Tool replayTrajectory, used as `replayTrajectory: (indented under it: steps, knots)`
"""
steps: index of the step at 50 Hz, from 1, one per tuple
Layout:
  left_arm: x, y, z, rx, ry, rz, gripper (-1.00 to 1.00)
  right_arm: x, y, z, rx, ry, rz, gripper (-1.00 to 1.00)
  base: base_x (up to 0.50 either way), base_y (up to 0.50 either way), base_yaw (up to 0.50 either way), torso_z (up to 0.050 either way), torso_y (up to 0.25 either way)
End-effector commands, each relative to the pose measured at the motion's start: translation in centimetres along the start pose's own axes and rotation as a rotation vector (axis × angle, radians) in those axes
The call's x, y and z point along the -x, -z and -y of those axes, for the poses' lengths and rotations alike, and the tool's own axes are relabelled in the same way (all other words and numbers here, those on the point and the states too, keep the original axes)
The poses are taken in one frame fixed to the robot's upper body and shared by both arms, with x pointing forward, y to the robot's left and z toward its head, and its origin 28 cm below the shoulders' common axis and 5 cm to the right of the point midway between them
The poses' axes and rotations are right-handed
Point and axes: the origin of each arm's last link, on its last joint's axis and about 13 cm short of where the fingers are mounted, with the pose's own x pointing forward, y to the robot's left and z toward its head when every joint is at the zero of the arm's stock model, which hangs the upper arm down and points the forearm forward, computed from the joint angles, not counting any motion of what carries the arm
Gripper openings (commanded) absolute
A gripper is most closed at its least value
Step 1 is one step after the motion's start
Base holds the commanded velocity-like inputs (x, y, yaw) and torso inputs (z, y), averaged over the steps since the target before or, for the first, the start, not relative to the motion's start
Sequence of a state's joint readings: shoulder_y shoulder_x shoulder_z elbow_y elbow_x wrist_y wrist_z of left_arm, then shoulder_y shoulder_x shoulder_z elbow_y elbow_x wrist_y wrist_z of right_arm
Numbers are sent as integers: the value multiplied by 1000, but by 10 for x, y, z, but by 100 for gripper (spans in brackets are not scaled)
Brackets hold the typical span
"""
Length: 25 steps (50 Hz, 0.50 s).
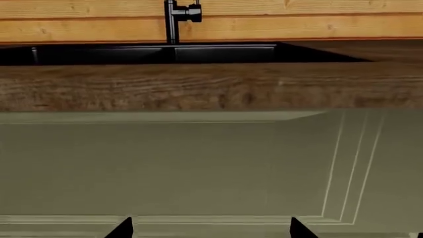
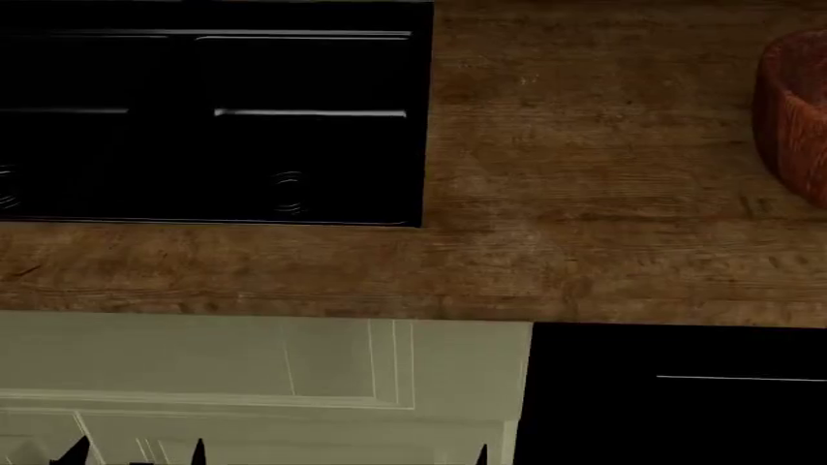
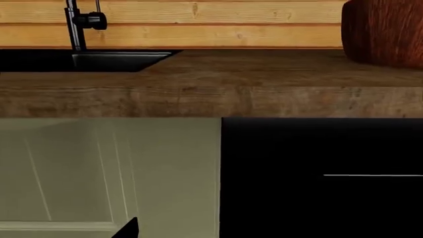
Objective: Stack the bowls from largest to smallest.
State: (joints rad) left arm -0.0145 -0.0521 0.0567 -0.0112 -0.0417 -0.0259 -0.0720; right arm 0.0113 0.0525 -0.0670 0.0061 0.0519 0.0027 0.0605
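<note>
One reddish-brown grained wooden bowl stands on the wooden counter at the far right, cut off by the frame edge; it also shows in the right wrist view as a bowl. The other bowls are out of view. My left gripper hangs low in front of the pale green cabinet door, its jaws wide apart and empty. My right gripper is also below counter level. One dark fingertip sits far out to the side, and the other is lost against the black panel. Both grippers are well short of the bowl.
A black sink with a black tap is set into the counter at left. Below the counter's front edge are pale green cabinet doors and a black appliance front. A wood-plank wall runs behind.
</note>
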Motion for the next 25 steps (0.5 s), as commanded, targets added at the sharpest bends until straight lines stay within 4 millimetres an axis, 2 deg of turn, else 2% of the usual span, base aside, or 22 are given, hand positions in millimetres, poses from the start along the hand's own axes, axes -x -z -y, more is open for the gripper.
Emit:
replayTrajectory:
  steps: [1, 25]
  knots:
    - [0, 4, -1, -2, -6, -28, 100, 2, 2, 1, 9, 10, -20, 100, 0, 0, 0, 0, 0]
    - [-1, 5, 0, -20, -23, -21, 100, 0, 3, 1, 6, 9, -40, 100, 0, 0, 0, 0, 0]
